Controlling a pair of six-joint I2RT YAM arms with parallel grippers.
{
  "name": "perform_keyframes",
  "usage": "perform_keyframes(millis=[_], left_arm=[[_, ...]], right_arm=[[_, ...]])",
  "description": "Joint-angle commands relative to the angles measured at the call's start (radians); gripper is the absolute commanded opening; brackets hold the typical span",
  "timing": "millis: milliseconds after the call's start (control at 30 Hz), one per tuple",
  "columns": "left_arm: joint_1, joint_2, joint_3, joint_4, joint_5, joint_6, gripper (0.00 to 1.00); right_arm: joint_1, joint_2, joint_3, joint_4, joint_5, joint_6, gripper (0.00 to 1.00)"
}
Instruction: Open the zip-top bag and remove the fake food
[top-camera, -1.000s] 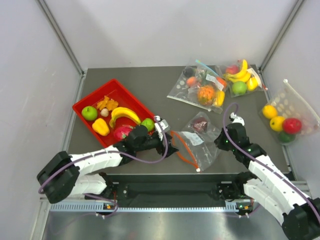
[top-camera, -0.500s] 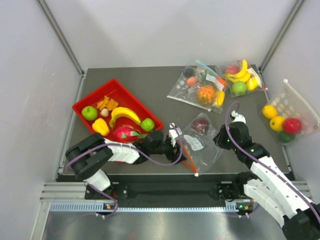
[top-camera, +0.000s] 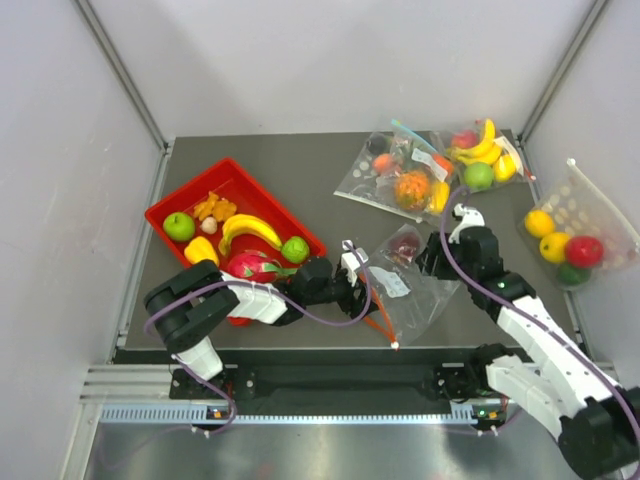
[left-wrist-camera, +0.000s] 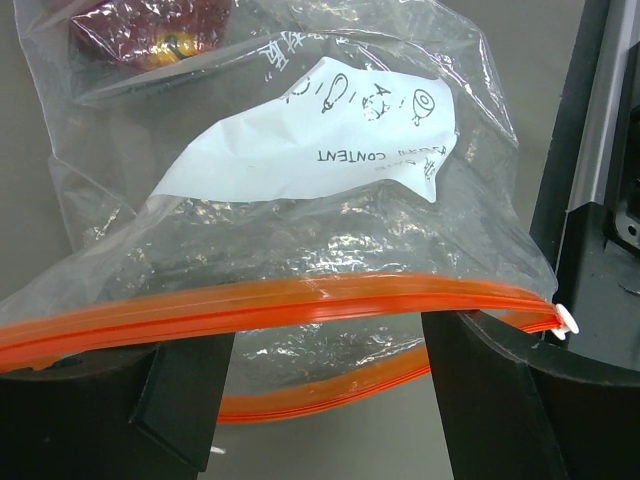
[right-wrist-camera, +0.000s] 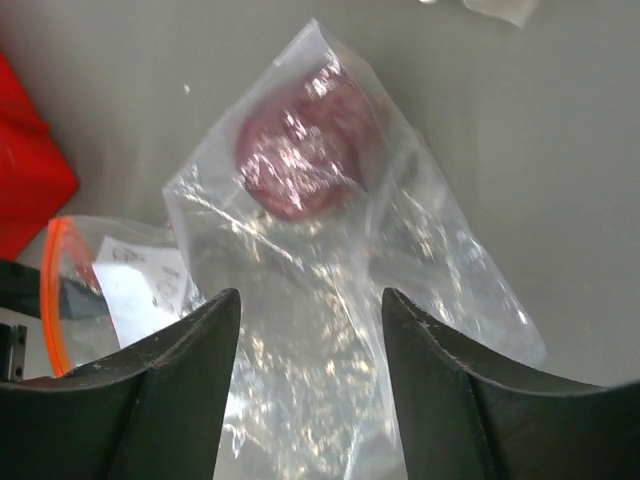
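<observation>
Dark grey table (top-camera: 300, 165) enclosed by pale walls (top-camera: 330, 60) at the back and both sides, with a metal rail along the lower edge of the top view. A red tray (top-camera: 165, 212) of toy fruit sits at centre left. The zip-top bag (top-camera: 415, 295) lies at lower centre between the two arms. Its long axis runs roughly left to right, the mouth with the orange zip strip (left-wrist-camera: 300, 300) facing left and the closed end upper right. There a dark purple piece (right-wrist-camera: 300, 150) rests inside. The white label (left-wrist-camera: 330, 130) carries the word "CONTENT", upside down in the left wrist view, beside small line drawings; the other characters are unreadable. The left gripper (left-wrist-camera: 330, 400) is spread wide at the mouth, the zip strip crossing both fingers, possibly with one finger inside. The right gripper (right-wrist-camera: 310, 330) stands parted over the bag's body.
</observation>
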Motion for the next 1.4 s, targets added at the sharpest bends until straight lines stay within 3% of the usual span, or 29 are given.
perform_keyframes(millis=[0, 367, 700, 733, 800, 833, 900, 933, 967, 1367], left_arm=[[-0.004, -0.012, 0.016, 0.073, -0.009, 0.006, 0.78], [-0.004, -0.037, -0.004, 0.064, -0.023, 0.005, 0.79], [-0.004, -0.035, -0.012, 0.078, -0.038, 0.0, 0.79], [-0.004, -0.035, -0.017, 0.081, -0.04, 0.0, 0.79], [-0.006, -0.04, -0.018, 0.082, -0.049, 0.0, 0.79], [-0.004, -0.042, -0.018, 0.082, -0.056, 0.002, 0.8], [-0.006, -0.046, -0.023, 0.082, -0.079, 0.005, 0.8], [-0.006, -0.049, -0.024, 0.081, -0.087, 0.009, 0.8], [-0.006, -0.055, -0.024, 0.081, -0.099, 0.011, 0.81], [-0.006, 0.004, 0.026, 0.102, -0.191, 0.062, 0.84]], right_arm=[[-0.049, 0.089, 0.049, 0.203, -0.131, -0.072, 0.6], [-0.149, 0.312, 0.057, 0.467, -0.294, -0.135, 0.69], [-0.163, 0.522, 0.04, 0.598, -0.345, -0.15, 0.66], [-0.164, 0.531, 0.038, 0.602, -0.343, -0.15, 0.64], [-0.164, 0.556, 0.035, 0.603, -0.333, -0.154, 0.46], [-0.164, 0.567, 0.035, 0.599, -0.333, -0.154, 0.32], [-0.164, 0.573, 0.029, 0.589, -0.333, -0.158, 0.19], [-0.163, 0.567, 0.027, 0.583, -0.331, -0.156, 0.07], [-0.164, 0.562, 0.015, 0.58, -0.331, -0.159, 0.03], [-0.143, 0.478, -0.046, 0.389, -0.336, -0.086, 0.0]])
